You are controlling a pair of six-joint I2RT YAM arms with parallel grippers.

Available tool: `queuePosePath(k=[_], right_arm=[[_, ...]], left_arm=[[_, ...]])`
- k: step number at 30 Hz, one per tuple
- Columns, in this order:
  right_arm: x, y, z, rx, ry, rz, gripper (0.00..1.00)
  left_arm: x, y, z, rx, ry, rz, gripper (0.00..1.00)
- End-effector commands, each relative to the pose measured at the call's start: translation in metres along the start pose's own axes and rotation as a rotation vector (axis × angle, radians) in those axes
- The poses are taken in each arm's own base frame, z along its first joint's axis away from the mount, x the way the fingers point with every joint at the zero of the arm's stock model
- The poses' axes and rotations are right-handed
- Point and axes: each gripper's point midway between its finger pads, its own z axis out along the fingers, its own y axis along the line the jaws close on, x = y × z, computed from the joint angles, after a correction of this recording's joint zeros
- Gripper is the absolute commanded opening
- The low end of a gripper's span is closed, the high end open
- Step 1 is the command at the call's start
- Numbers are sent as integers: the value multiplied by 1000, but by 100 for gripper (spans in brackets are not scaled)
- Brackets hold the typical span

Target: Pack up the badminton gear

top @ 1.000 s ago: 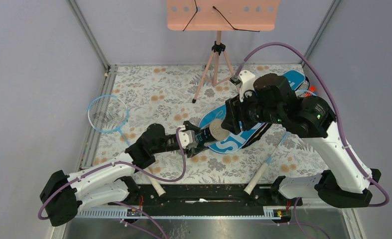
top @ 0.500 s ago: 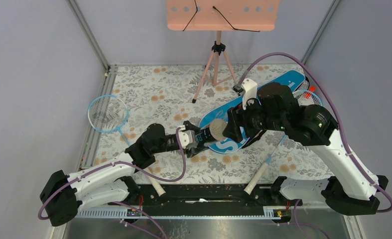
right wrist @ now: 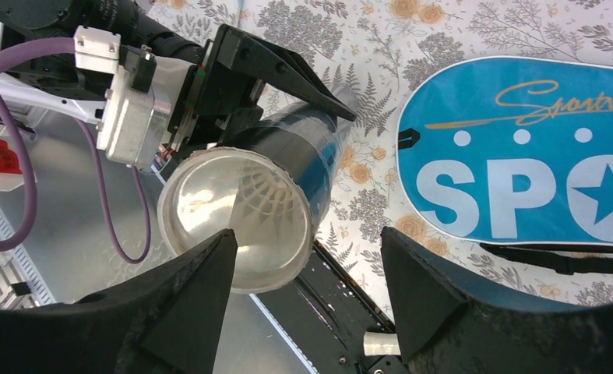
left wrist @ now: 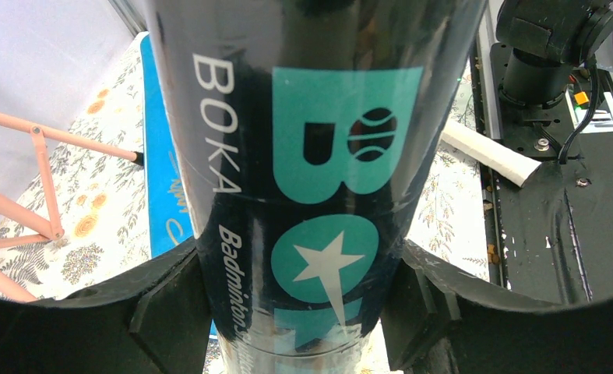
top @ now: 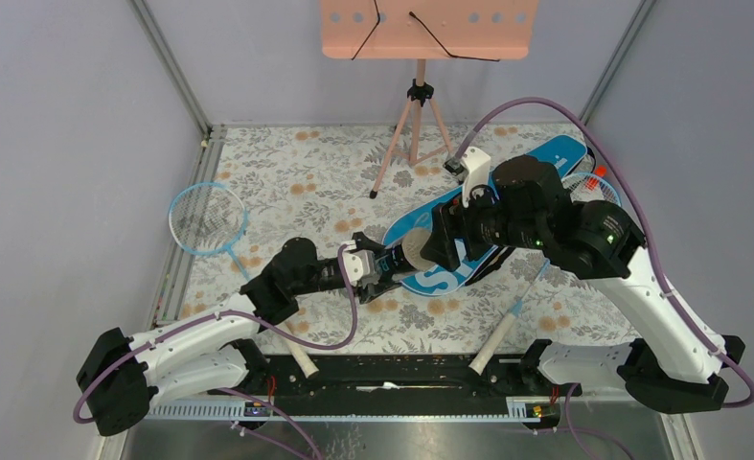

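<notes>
Top external: the right pincer hovers at the mouth of the tube, which the left pincer holds up to it. Left wrist: that pincer pinches the tube. Right wrist: the jaws have just spread and are empty; a shuttlecock lies inside the tube below them, likely just dropped in.

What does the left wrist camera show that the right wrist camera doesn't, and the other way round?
Only the left wrist: the BOKA lettering down the black tube and the pink tripod legs. Only the right wrist: the tube's open mouth with a shuttlecock inside, and the large white SPO letters on the bag. Both: the tube, the blue bag and the floral cloth.
</notes>
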Motion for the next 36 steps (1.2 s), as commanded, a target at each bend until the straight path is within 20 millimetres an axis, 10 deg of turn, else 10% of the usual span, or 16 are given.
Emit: queuePosePath(k=[1,26,30,36], right_arm=[[-1,7,15,-44,12,7,77],[60,-46,60,188,103,99,95],[27,-31,52,116,-10,69,100],[-73,25,-9,-121,-362,-52,100]], left_arm=[[-12,-8,2,48,-28,-33,0],[-27,-8,-12,-2,-116,-9,0],[-31,-2,-10,-25,-114,-30,0],[-30,12,-8,-85,-66,-48,0]])
